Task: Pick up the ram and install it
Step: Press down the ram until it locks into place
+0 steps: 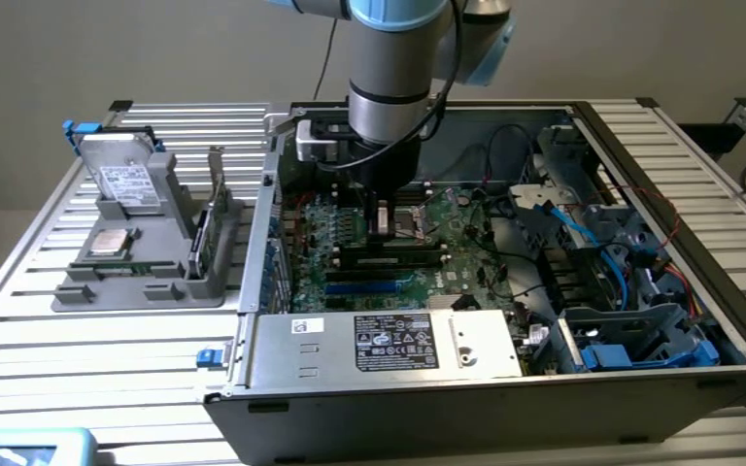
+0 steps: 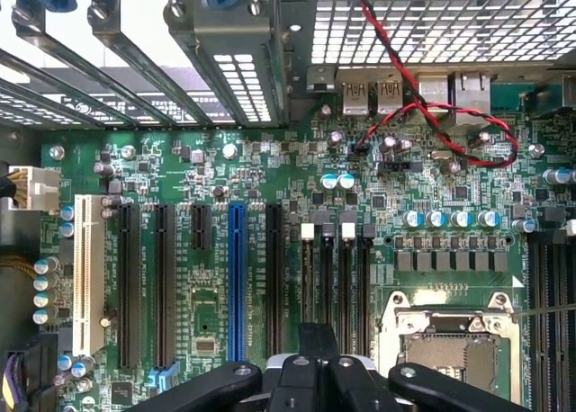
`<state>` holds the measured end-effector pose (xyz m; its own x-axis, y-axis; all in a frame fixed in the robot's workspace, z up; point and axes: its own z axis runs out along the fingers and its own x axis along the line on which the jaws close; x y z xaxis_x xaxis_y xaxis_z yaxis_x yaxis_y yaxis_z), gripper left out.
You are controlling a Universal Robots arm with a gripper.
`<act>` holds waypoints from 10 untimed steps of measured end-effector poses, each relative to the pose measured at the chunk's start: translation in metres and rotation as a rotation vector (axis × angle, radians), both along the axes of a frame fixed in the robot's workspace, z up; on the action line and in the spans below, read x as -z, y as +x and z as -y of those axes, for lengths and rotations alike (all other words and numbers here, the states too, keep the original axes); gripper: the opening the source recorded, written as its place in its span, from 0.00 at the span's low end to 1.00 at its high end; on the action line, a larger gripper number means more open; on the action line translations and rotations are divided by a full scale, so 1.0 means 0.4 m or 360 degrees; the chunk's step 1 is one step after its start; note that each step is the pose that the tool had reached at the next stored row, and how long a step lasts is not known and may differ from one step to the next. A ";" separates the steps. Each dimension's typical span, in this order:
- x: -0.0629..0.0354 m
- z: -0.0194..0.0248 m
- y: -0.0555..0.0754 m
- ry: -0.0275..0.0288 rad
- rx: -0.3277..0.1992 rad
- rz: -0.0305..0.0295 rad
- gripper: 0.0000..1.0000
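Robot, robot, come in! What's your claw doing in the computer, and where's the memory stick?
Gripper shut, low over the motherboard inside the open case. Ram lying along the memory slots, just below the fingers. Loose cables beside, none crossing.

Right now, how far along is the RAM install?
Done: the arm has lowered the gripper inside the open computer case, over the motherboard. In hand: the gripper is shut directly above the memory slots; it is not holding the RAM stick. Left: no stick visibly seated in those slots.
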<state>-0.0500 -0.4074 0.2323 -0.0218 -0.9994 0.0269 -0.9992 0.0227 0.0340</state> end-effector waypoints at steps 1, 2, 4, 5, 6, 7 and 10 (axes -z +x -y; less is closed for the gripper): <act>0.000 0.000 0.000 -0.00023 0.0000 -0.00012 0.11; 0.000 0.000 0.000 -0.00063 0.0000 -0.00026 0.11; 0.000 0.000 0.000 -0.00154 0.0000 -0.00038 0.11; 0.000 0.000 0.000 -0.00209 0.0000 -0.00038 0.11; 0.000 0.000 0.000 -0.00229 0.0000 -0.00039 0.11; 0.000 0.000 0.000 -0.00231 0.0000 -0.00039 0.11; 0.002 0.000 0.000 -0.00229 0.0000 -0.00021 0.11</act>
